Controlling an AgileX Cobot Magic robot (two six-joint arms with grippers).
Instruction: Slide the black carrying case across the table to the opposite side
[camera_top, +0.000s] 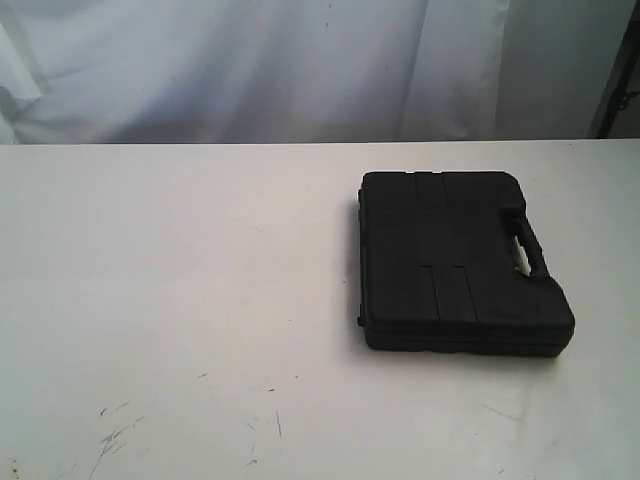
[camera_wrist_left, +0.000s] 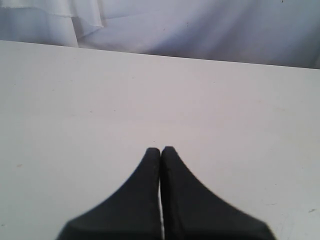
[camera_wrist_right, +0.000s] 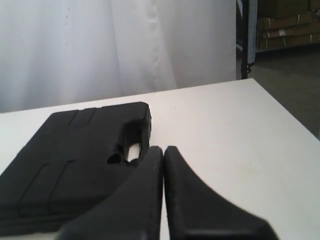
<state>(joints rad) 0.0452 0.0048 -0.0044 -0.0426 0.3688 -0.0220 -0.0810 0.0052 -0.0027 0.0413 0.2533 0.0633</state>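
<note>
Black carrying case (camera_top: 455, 260): lies flat on white counter (camera_top: 180, 300), in right half of exterior view, toward far edge. Handle (camera_top: 522, 250) on case's right side.
Left gripper (camera_wrist_left: 160, 150): jaws pressed together, nothing between them, over bare counter.
Right gripper (camera_wrist_right: 163, 149): jaws pressed together, empty, near handle side of case; contact cannot be told.
Dark scuff marks (camera_top: 115, 435): near-left area of counter.
White curtain (camera_top: 250, 60): behind counter.

black carrying case (camera_top: 455, 262): plastic by look of it, matt, moulded panel lines. table (camera_top: 180, 280): white, smooth, dull finish, few dark scuffs. curtain (camera_top: 250, 70) behind: white cloth, soft folds.
</note>
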